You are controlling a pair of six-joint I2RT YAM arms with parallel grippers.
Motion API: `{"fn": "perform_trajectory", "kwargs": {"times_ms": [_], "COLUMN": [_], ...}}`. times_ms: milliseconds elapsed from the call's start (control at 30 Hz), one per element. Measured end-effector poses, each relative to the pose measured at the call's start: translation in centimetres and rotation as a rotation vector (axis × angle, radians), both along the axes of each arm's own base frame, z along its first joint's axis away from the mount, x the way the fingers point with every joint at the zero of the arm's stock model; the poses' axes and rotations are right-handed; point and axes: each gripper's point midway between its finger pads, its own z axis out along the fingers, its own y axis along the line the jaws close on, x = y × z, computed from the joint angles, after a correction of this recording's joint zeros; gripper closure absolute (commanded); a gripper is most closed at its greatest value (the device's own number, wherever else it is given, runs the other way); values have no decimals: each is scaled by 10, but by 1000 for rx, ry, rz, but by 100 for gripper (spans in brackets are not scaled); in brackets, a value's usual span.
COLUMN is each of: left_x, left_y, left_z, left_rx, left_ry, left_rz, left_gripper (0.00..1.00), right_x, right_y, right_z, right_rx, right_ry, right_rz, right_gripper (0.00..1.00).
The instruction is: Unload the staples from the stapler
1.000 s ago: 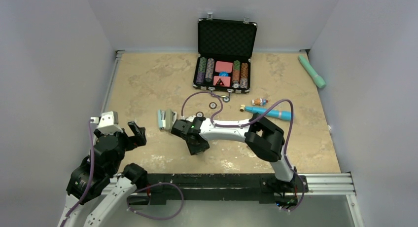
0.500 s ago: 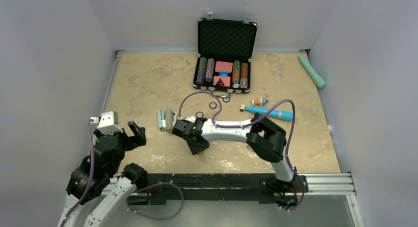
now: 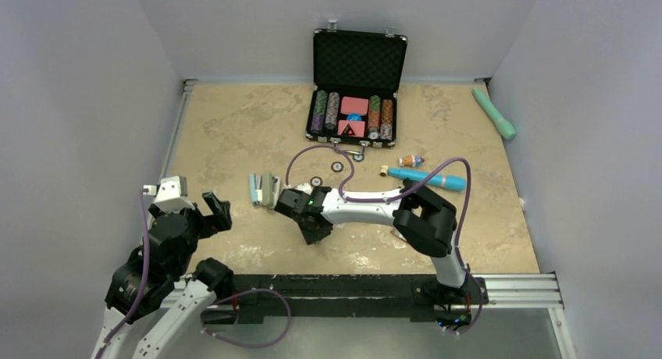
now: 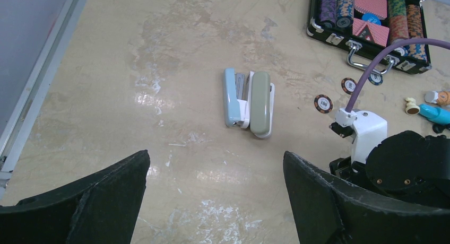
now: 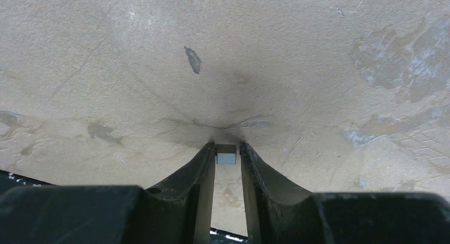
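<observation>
**Right arm shifts a shade away from the staplers, staples between its claw tips**

Since a second ago the right arm's elbow has slid a little to the right, and its wrist has eased the same way, a touch farther from the staplers [image 3: 264,189]; nothing else on the table [image 3: 234,125] has moved.

The right claw [image 5: 226,146] is pressed nearly together, with a small grey block of staples [image 5: 226,155] between its very tips, not yet gripped. The tips point down at the bare tabletop and hang close over it, throwing a dark shadow just beneath. From above, this claw sits just to the right of the staplers and a bit nearer the arm bases.

Two staplers, one pale blue and one olive, lie side by side, with a strip of metal showing between them.

The left claw [image 4: 215,155] is spread wide and holds nothing. It hovers on the near left of the staplers, well apart from them, facing them.

Right of the staplers lie three loose chips [image 4: 323,103]. Beyond them, towards the back wall, stands a black case [image 3: 359,58] with its lid up and rows of chips inside. Farther right of the staplers, past the right arm's purple cable, lies a blue pen [image 3: 425,177].
</observation>
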Motion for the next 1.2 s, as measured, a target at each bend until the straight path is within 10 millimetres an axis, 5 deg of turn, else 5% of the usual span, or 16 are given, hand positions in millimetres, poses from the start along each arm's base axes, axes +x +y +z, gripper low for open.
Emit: {"fn": "perform_trajectory", "kwargs": {"times_ms": [533,867,967,1200], "left_x": [0,0,0,0], "left_y": [0,0,0,0], "left_z": [0,0,0,0], "left_rx": [0,0,0,0], "left_ry": [0,0,0,0], "left_rz": [0,0,0,0], "left_gripper": [1,1,1,1], "right_x": [-9,-11,-11,11], "right_y": [-5,-13,-30,-108], "right_z": [4,42,44,45], "right_rx": [8,76,77,60], "right_ry": [28,21,29,52], "right_rz": [-26,-103,-160,-453], "right_gripper": [78,78,79,81]}}
